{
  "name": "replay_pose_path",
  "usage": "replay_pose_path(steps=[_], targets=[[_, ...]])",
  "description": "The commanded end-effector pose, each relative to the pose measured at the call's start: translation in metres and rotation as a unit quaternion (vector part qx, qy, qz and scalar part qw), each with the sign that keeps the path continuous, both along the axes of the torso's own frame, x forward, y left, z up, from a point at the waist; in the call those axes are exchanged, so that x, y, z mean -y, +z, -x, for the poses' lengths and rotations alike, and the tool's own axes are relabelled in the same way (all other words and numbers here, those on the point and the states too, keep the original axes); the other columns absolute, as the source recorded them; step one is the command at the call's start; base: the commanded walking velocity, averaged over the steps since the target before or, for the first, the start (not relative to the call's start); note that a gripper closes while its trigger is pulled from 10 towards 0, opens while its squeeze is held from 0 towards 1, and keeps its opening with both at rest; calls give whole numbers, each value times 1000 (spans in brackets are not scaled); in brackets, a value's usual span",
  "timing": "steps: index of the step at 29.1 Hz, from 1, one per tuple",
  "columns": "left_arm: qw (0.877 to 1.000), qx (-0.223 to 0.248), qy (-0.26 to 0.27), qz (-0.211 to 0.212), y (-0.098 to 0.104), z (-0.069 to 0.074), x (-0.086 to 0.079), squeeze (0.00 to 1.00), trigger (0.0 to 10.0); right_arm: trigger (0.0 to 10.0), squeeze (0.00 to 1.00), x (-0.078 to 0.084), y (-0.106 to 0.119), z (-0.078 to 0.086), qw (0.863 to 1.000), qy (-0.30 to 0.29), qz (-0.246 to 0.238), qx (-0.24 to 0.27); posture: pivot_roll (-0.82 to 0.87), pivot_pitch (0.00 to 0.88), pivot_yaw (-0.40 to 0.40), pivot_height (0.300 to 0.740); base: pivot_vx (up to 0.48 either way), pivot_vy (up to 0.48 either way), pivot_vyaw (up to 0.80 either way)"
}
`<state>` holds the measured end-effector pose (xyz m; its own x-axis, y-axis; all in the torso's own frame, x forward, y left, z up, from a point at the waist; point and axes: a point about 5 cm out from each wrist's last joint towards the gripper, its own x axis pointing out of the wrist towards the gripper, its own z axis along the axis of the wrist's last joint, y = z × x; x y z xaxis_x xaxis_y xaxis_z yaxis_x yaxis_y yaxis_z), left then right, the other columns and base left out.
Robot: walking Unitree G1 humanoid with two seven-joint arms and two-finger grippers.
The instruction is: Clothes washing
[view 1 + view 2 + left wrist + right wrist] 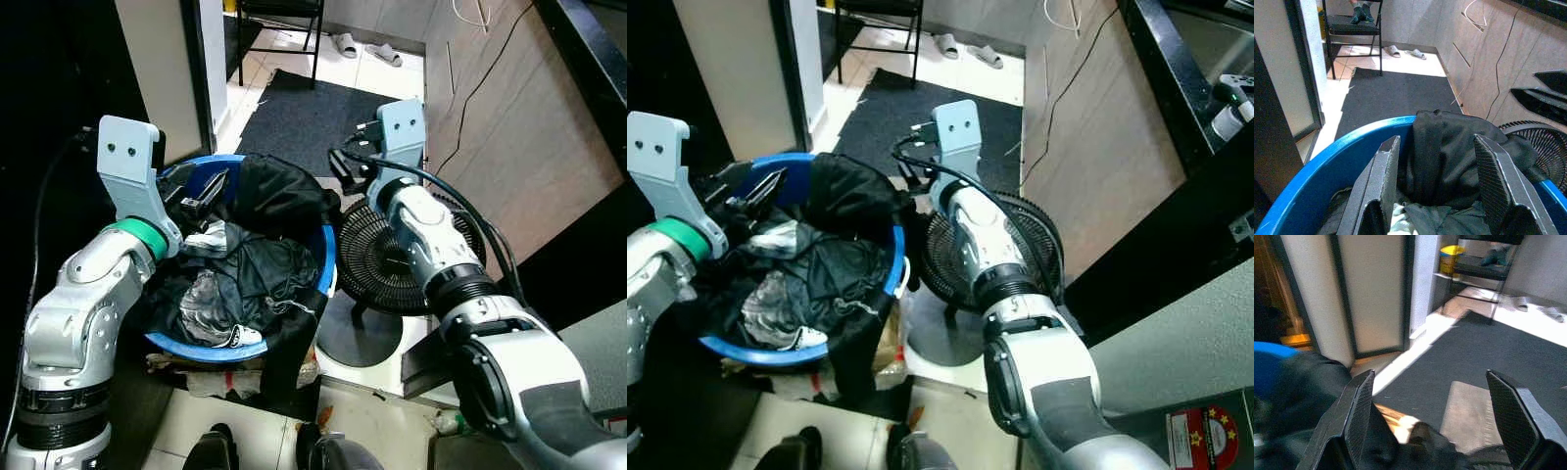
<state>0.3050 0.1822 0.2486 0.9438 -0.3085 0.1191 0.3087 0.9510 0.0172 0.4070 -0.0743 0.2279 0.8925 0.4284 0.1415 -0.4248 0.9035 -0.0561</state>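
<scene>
Dark mat (304, 113) behind; clothes (245, 264) under open left gripper (201, 196).

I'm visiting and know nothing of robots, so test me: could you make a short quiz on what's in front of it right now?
1. True or false: the blue basin holds mostly dark clothes.
2. What stands on the floor beside the basin, under the right hand? A) a black fan B) a bucket C) a stool
3. Fill in: the left hand hangs open over the ____ of the basin.

Key: 1 true. 2 A, the black fan. 3 rim.
</scene>
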Motion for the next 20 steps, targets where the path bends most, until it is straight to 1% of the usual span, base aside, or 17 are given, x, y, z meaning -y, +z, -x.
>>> replay_pose_path(steps=[1,2,3,4,5,7,8,9,11,17,20], targets=[[1000,-11,-6,0,-5,1,2,0,10000,10000,0,-14,-3,4,999,39,10,-8,114,143,-64,740,0,0,0],[1000,-11,-5,0,-5,1,2,0,10000,10000,0,-26,-5,7,998,67,20,-9,115,142,-65,740,0,0,0],[1000,-11,-5,0,-5,1,2,0,10000,10000,0,-26,-5,7,998,67,20,-9,115,142,-65,740,0,0,0],[1000,-10,-5,0,-5,1,2,0,10000,10000,0,-37,-7,10,995,91,31,-12,117,141,-67,740,0,0,0],[1000,-9,-4,0,-4,1,2,0,10000,10000,0,-43,-10,12,993,103,46,-19,120,142,-71,740,0,0,0],[1000,-9,-1,0,-4,2,0,0,10000,10000,0,-42,-19,12,992,100,64,-40,117,143,-72,740,0,0,0],[1000,-10,0,0,-5,2,0,0,10000,10000,0,-37,-23,10,992,88,73,-50,115,144,-72,740,0,0,0],[1000,-10,0,0,-5,2,0,0,10000,10000,0,-37,-23,10,992,88,73,-50,115,144,-72,740,0,0,0],[1000,-10,0,0,-5,2,0,0,10000,10000,0,-31,-29,9,992,74,79,-64,115,144,-72,740,0,0,0],[1000,-10,-1,0,-6,2,1,0,10000,10000,0,-25,-35,8,990,73,85,-90,109,142,-70,740,0,0,0],[1000,-10,-4,1,-5,1,3,0,10000,10000,0,-13,-34,4,988,54,96,-105,107,139,-68,740,0,0,0]])
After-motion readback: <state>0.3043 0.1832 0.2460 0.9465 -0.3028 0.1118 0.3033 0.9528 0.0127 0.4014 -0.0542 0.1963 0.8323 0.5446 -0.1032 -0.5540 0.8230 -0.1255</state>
